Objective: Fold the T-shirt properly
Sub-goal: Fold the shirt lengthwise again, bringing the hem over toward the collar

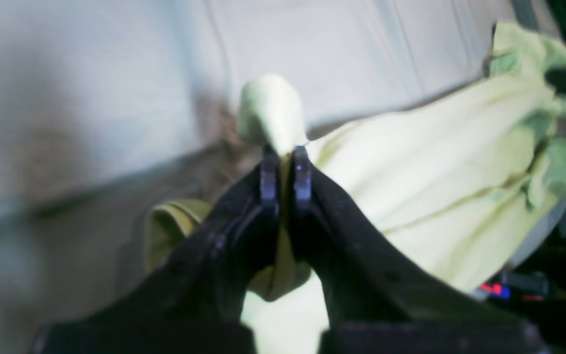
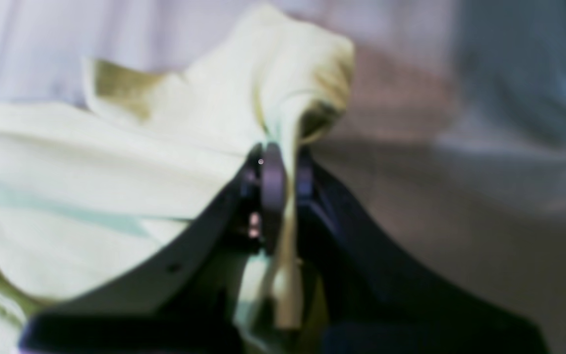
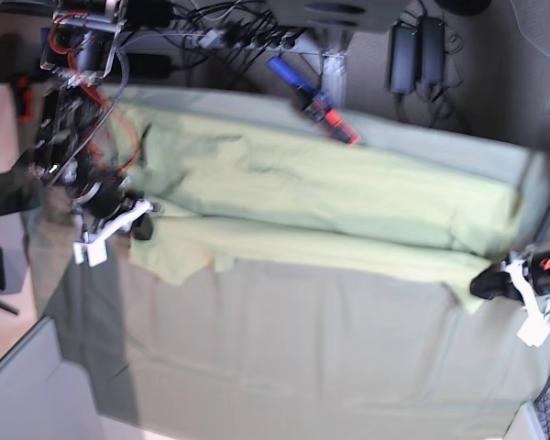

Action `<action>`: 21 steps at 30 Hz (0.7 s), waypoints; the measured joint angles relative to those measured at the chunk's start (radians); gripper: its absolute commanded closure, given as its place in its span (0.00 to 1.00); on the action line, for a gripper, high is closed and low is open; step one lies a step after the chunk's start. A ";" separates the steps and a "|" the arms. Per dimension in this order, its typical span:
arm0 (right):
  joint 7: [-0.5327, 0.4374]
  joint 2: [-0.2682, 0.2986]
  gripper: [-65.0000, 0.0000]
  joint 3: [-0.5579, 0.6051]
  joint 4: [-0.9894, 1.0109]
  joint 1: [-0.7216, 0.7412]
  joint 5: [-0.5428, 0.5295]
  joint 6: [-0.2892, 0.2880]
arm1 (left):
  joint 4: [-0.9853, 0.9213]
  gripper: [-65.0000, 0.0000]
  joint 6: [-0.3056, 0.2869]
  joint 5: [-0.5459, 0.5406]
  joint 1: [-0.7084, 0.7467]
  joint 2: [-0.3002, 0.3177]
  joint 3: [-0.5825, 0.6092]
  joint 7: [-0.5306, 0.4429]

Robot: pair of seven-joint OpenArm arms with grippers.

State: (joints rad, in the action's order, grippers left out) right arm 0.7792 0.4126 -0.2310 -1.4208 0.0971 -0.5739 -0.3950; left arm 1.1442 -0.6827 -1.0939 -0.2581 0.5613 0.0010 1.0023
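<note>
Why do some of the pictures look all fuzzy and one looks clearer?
Left wrist view: very blurry, the T-shirt glows bright and washed out while the left gripper is a dark smudge. Right wrist view: soft too, the background is a grey blur behind the right gripper. Base view: sharpest, with uneven light on the grey-green sheet.

Both wrist views are soft with blur. In the left wrist view, the T-shirt (image 1: 440, 187) runs off the bottom edge behind the dark fingers (image 1: 269, 179), and the clutter at far right is too dim to identify. The right wrist view cuts the shirt at its left edge. From the base view, the grey-green sheet (image 3: 330, 357) is cropped at the bottom.
</note>
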 measured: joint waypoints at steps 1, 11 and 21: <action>0.000 0.000 1.00 -0.003 -0.014 -0.020 -0.001 0.000 | 0.032 1.00 0.000 0.000 0.021 0.004 0.000 0.000; -0.019 0.000 0.38 -0.023 -0.029 -0.122 0.013 0.000 | 0.087 1.00 0.000 0.088 0.090 -0.012 0.000 -0.045; 0.007 -0.030 0.37 -0.235 -0.133 -0.136 -0.034 0.000 | 0.087 0.99 0.000 0.087 0.100 -0.015 0.000 -0.045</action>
State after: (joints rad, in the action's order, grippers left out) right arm 0.7864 0.3824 -0.4660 -1.5536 -0.0387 -0.6075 -0.3946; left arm 1.2316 -0.6823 -1.0065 -0.1577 0.5461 0.0010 0.9569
